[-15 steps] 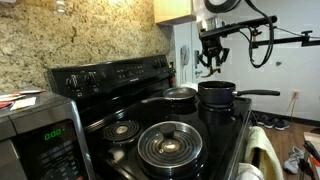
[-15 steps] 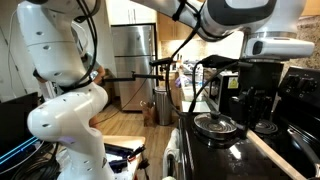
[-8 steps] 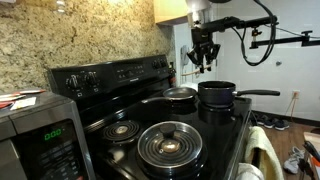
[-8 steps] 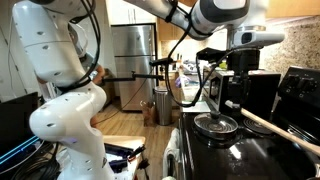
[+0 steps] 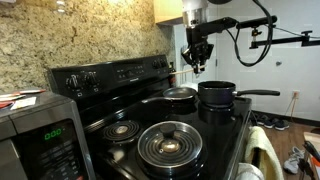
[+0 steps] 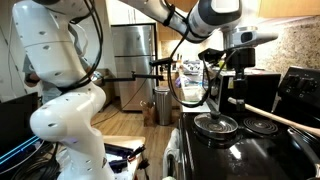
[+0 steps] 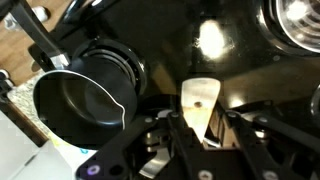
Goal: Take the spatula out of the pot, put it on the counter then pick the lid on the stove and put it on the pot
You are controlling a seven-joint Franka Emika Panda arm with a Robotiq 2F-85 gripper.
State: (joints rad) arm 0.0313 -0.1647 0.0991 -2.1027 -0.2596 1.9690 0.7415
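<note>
Black stove (image 5: 110, 72) surface fills the scene: nearest, the lid (image 5: 170, 143) lies on a front coil. Farther back stands the pot (image 5: 217, 95). High beyond it, the gripper (image 5: 197, 62) is clamped on the spatula (image 7: 199, 100), clear of the pot.

Moderate, even indoor light is seen, without hard shadows. In the wrist view a bright glare patch is thrown on the glossy black stove (image 7: 210, 38), and the lower edge is rendered dim and blurred.
</note>
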